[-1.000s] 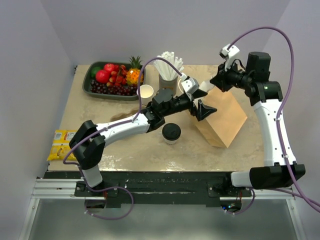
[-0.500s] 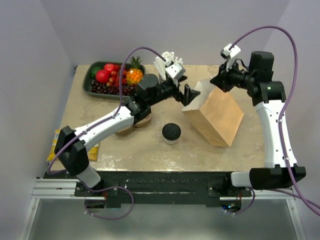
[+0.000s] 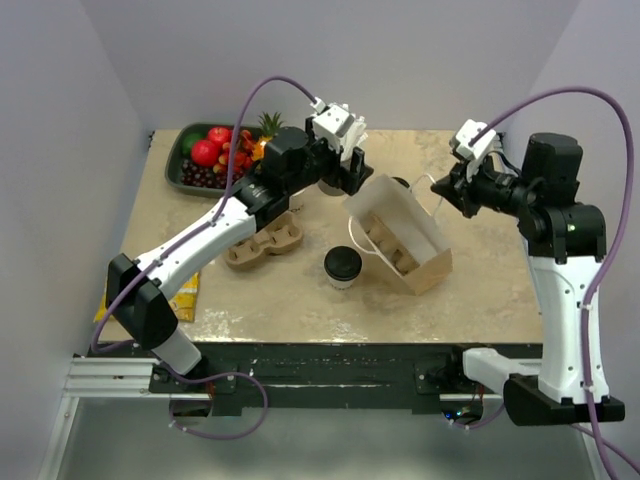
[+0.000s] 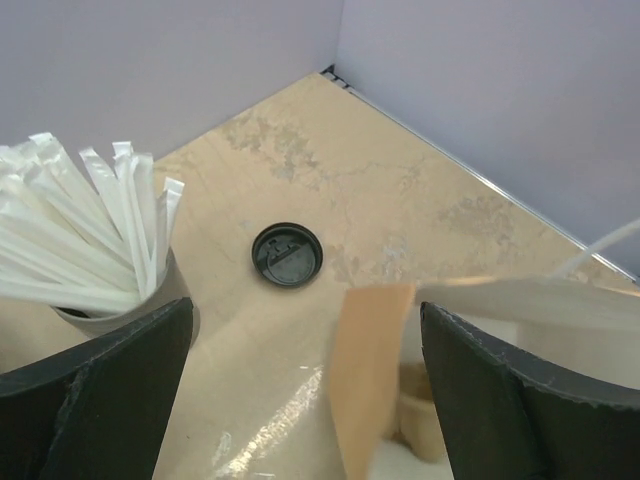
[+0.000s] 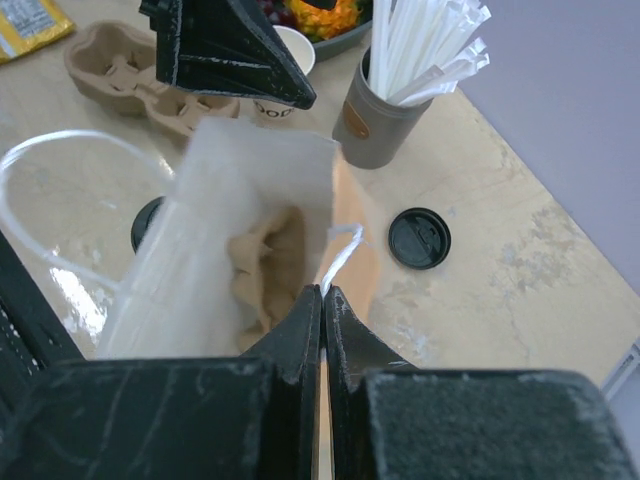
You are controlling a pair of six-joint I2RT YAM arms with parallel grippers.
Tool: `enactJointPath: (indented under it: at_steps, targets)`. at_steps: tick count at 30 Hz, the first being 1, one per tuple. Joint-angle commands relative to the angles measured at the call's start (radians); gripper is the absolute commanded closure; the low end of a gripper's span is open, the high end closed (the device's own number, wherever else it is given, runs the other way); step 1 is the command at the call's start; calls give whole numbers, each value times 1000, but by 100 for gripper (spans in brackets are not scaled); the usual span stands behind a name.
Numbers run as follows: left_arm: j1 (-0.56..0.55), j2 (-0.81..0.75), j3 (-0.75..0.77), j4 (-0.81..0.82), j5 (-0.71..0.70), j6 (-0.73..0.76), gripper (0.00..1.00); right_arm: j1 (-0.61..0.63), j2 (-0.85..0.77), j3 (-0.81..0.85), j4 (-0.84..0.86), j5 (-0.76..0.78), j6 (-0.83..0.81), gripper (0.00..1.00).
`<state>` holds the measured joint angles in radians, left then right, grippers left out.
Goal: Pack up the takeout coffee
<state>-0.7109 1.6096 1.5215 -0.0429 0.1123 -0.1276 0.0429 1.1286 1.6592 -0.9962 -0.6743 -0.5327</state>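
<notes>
The takeout coffee (image 3: 342, 267), a white cup with a black lid, stands on the table near the front of the brown paper bag (image 3: 425, 270). The right wrist view shows only its lid (image 5: 147, 222) behind the bag (image 5: 250, 180). The bag leans open, showing its white inside and a pulp carrier (image 3: 390, 250). My right gripper (image 3: 445, 190) (image 5: 322, 295) is shut on the bag's white handle (image 5: 340, 255). My left gripper (image 3: 352, 175) (image 4: 310, 400) is open at the bag's far rim, with the bag's edge (image 4: 370, 370) just beyond its jaws.
A second pulp carrier (image 3: 262, 245) lies left of the coffee. A grey cup of straws (image 5: 385, 110) (image 4: 80, 230) and a loose black lid (image 5: 419, 237) (image 4: 287, 254) sit at the back. A fruit tray (image 3: 172, 162) is back left, and a yellow packet (image 3: 190, 290) lies at the left edge.
The left arm swung back and left. The right arm pulled the handle up and toward the front. The bag opened and tipped, showing its inside, and the carrier on the table came into view.
</notes>
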Motion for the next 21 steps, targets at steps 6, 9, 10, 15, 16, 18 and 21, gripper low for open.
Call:
enactJointPath:
  at_steps: [6, 9, 10, 15, 16, 18, 21]
  targets:
    - [-1, -126, -165, -17, 138, -34, 0, -5, -101, -114, -125, 24, -124, 100]
    - [-1, -148, -202, -23, 150, -9, 0, -5, -116, -144, -102, 9, -87, 100]
    - [-1, -151, -211, -22, 176, 3, 0, -5, -121, -148, -95, 10, -69, 100]
    - [-1, -166, -198, 28, 254, 71, 1, -5, -153, -211, 74, 76, 60, 100]
    - [-1, -163, -187, 28, 271, 92, 1, -5, -156, -220, 105, 106, 103, 100]
    - [-1, -148, -167, 26, 270, 114, 1, -5, -147, -222, 194, 136, 146, 100]
    - [-1, -111, -115, 9, 251, 123, 1, -5, -93, -188, 296, 171, 207, 100]
